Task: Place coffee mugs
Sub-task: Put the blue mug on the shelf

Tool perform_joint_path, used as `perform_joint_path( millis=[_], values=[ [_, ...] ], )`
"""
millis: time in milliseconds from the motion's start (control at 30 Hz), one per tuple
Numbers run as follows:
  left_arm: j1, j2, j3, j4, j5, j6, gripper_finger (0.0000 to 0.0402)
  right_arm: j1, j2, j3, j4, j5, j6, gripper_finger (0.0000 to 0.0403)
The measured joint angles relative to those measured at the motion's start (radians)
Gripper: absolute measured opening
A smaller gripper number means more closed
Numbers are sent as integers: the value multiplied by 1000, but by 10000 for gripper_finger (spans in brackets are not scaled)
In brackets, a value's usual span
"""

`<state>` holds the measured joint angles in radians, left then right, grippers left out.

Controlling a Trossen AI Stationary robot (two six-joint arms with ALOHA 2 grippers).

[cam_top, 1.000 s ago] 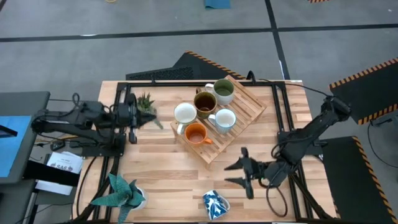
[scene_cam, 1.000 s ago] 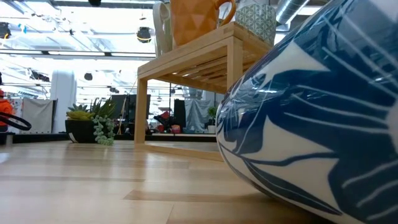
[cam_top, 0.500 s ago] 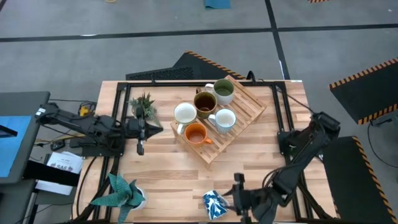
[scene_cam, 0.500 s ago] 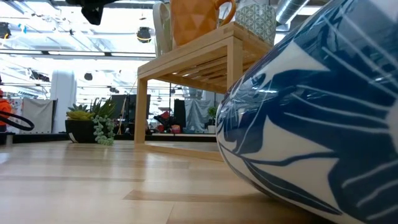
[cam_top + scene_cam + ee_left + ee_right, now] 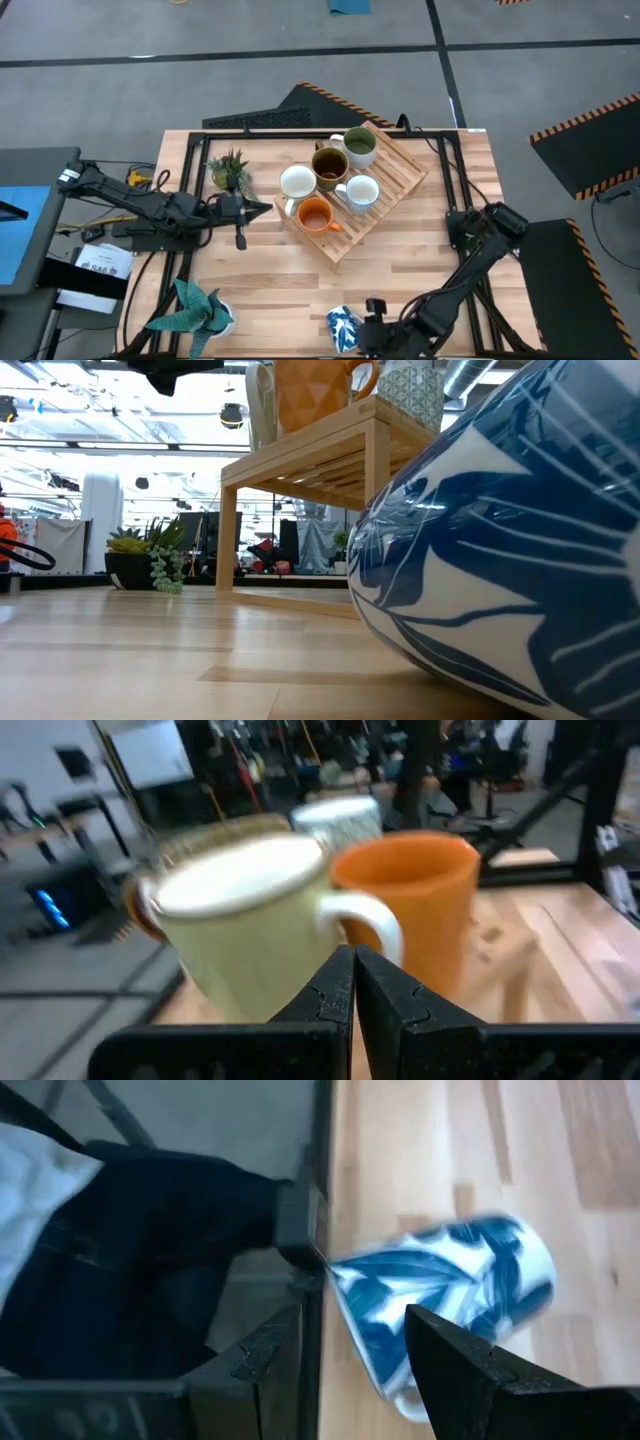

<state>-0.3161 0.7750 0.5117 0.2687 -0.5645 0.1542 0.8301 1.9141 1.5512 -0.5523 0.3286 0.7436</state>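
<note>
Right hand (image 5: 350, 1355), fingers half open, lowers toward the tipped blue-patterned white ceramic mug (image 5: 440, 1305) to grasp it; left hand (image 5: 354, 982), fingers closed, waits beside the slatted wooden rack (image 5: 385, 190).

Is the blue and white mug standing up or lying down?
Lying down. The blue and white mug rests on its side on the table, its curved wall touching the wood in the low view.
</note>
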Motion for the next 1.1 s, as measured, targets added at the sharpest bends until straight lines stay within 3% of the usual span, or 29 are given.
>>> perform_joint_path(
  millis=[367, 533, 1100],
  values=[
    [0, -2, 1, -5, 10, 42, 0, 2, 107, 132, -114, -72, 130, 203],
    [0, -2, 1, 15, 0, 89, 0, 5, 104, 140, -177, -35, 211, 203],
    [2, -2, 1, 19, 0, 102, 0, 15, 104, 111, -215, 19, 220, 203]
  ],
)
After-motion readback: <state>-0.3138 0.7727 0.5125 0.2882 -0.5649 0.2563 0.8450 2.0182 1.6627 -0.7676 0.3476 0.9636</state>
